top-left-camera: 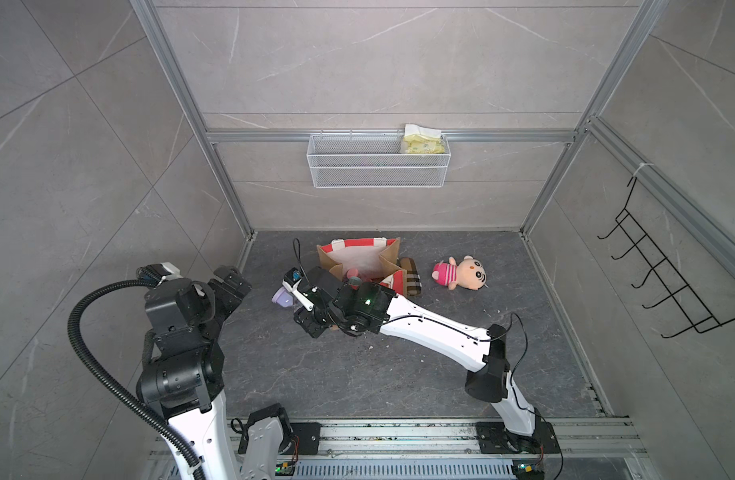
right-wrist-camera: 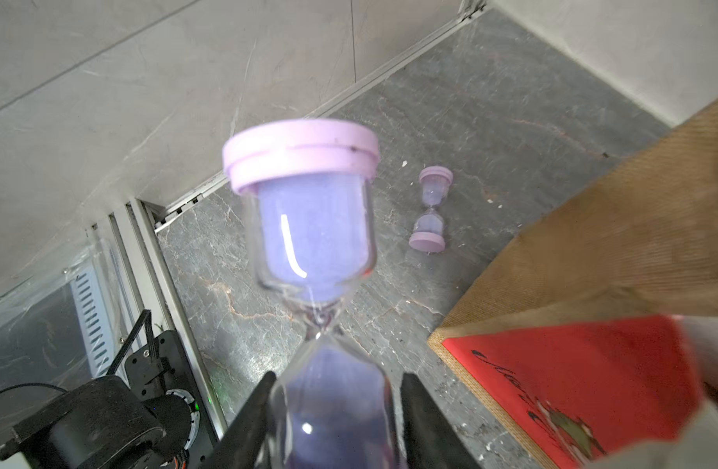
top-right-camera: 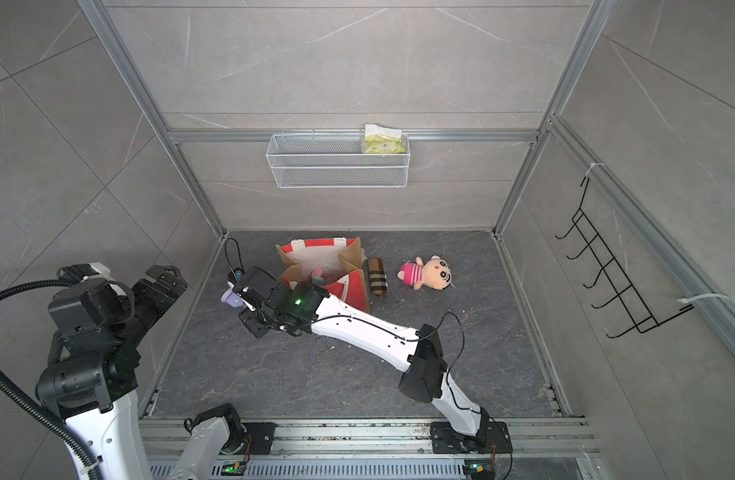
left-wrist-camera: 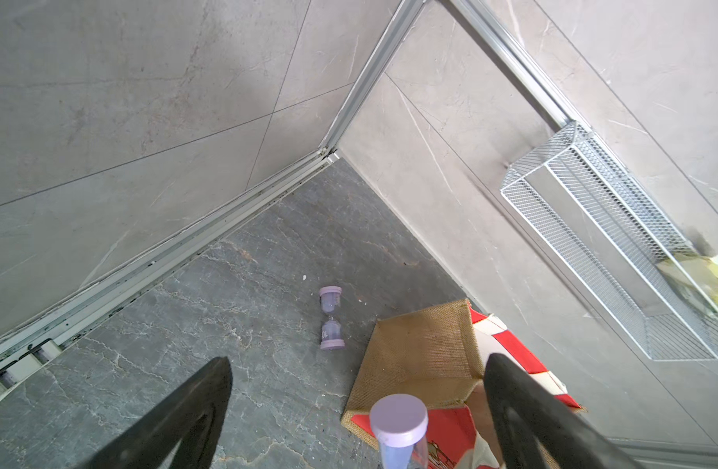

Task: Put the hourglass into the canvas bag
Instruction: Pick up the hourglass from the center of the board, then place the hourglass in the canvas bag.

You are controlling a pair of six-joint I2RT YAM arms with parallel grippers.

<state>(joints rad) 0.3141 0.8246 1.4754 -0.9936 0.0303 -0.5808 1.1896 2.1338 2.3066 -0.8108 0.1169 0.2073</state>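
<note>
Hourglass [right-wrist-camera: 308, 211]: small, with a light purple round cap on the far end. It has clear glass, a thin neck in the middle and purple-blue sand in both halves. It looks a bit blurry up close.
Where the hourglass is: up in the air over the dark floor, outside the canvas bag [top-left-camera: 393, 259]. In a top view it sits at about 8 o'clock from the bag, and only its purple cap shows there.
Right gripper [right-wrist-camera: 337, 383]: closed on the hourglass. Its two black fingers squeeze the glass half nearest the wrist, one on each side.
Left gripper [left-wrist-camera: 357, 361]: its fingers stand wide apart and touch nothing. It is by the left wall, at about 9 o'clock from the bag.
Canvas bag: stands with its top open near the back wall. It has red and white panels, rough tan sides, and black writing with a cartoon on the red front.
Second hourglass [left-wrist-camera: 332, 318]: same purple look. It lies on its side on the floor, near the bag's tan side but not touching it.
Plaid roll [top-left-camera: 411, 276]: brown, lying just beside the bag at about 4 o'clock.
Plush toy [top-left-camera: 461, 274]: pink stripes, lying on the floor at 3 o'clock from the bag, well apart.
Wire basket [top-left-camera: 357, 174]: white, on the back wall, with a yellow pack [top-left-camera: 424, 143] at its 3 o'clock end.
</note>
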